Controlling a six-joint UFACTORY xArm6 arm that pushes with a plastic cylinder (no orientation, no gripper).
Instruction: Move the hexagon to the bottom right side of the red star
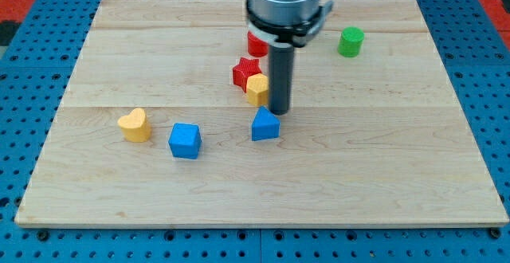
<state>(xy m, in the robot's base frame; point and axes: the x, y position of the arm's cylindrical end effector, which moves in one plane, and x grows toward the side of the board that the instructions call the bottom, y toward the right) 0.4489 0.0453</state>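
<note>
Nearest the view's bottom, a blue cube (185, 140) is sitting on the wooden board (382, 175), with a yellow heart (135, 124) just to its left and a blue wedge-like block (265, 125) further toward the view's right. Right above that blue block, my tip (280, 111) is resting on the board, touching or nearly touching the right side of the yellow hexagon (256, 89). There is no gripper here to open or close, only the bare rod, which is holding nothing. The hexagon is lying against the lower right of the red star (245, 72), so the task is looking close to done, if not finished already; I judge at most a small nudge is remaining. Further back, a second red block (256, 44) is peeking out from behind the arm, its shape hidden. Farthest, toward the view's top right, a green cylinder (350, 41) is standing well apart. Counting: two blue blocks, two yellow, two red, one green, seven blocks in all.
</note>
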